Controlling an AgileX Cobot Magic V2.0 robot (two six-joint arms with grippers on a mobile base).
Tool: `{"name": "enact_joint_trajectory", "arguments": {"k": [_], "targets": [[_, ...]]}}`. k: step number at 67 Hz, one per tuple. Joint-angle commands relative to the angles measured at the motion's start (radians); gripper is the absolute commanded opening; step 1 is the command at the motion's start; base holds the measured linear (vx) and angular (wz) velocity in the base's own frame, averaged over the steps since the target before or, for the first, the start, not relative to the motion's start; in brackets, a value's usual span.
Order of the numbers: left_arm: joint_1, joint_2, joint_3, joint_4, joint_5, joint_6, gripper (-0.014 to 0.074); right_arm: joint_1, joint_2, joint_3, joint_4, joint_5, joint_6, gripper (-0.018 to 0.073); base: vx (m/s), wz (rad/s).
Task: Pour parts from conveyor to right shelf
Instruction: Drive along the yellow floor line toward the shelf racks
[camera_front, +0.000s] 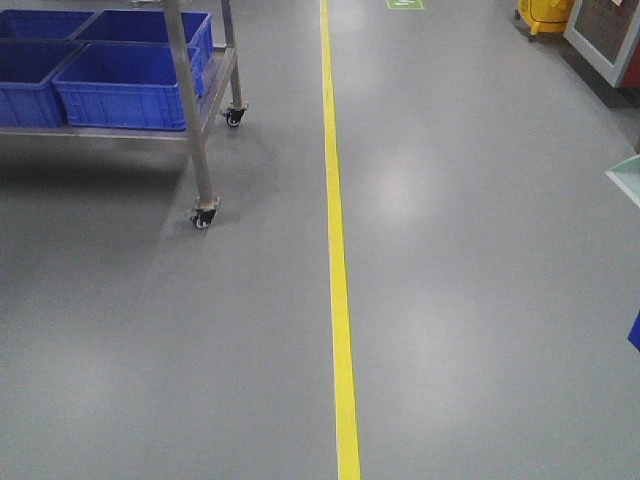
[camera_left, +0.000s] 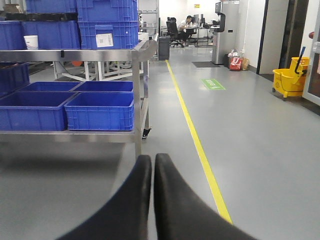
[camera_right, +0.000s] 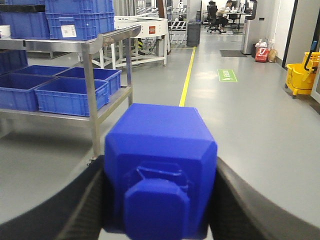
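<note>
1. Left gripper (camera_left: 152, 159) first: its two dark fingers are pressed together with nothing between them, pointing out over bare grey floor.
2. Far left, the steel rack (camera_left: 137, 100) stands on castors. Blue bins (camera_left: 100, 110) sit side by side on its lower deck, and more are stacked up top. No roller rails show on it from here, so calling this the shelf to fill is my guess only.
3. Centre: the yellow floor line (camera_front: 337, 250) runs near to far, with the rack left of it and well apart from both arms.
4. Right gripper (camera_right: 160, 161) is clamped on the blue block (camera_right: 157, 135), a finger on each flank and the stud end facing the camera. The part is up in that grasp, not in any bin.
5. Risks: the plastic looks smooth, so a jolt from the base could slide the block out onto the floor. Letting go before it is over a bin drops it short. The rack's post and upper deck could catch the arm as it reaches in.
6. Hidden: the block fills the lower centre of the right wrist view and covers the fingertips. A conveyor shows only in the background, behind the rack. The front view shows neither arm. At its right edge a blue corner (camera_front: 635, 332) and a pale panel (camera_front: 625, 178) are cut off, and I cannot tell what they are.
</note>
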Motion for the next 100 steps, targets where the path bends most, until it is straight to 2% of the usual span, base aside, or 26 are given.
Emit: {"name": "enact_joint_trajectory", "arguments": {"k": [1, 69, 100], "targets": [[0.002, -0.004, -0.026, -0.006, -0.072, -0.007, -0.0006, 0.000, 0.011, -0.025, -0.007, -0.082, -0.010, -0.0009, 0.69, -0.01], [0.002, -0.004, -0.026, -0.006, -0.072, -0.007, -0.0006, 0.000, 0.011, -0.025, -0.007, -0.082, -0.010, -0.0009, 0.59, 0.07], [0.002, -0.004, -0.026, -0.006, -0.072, -0.007, -0.0006, 0.000, 0.011, -0.025, -0.007, -0.081, -0.010, -0.0009, 0.39, 0.56]]}}
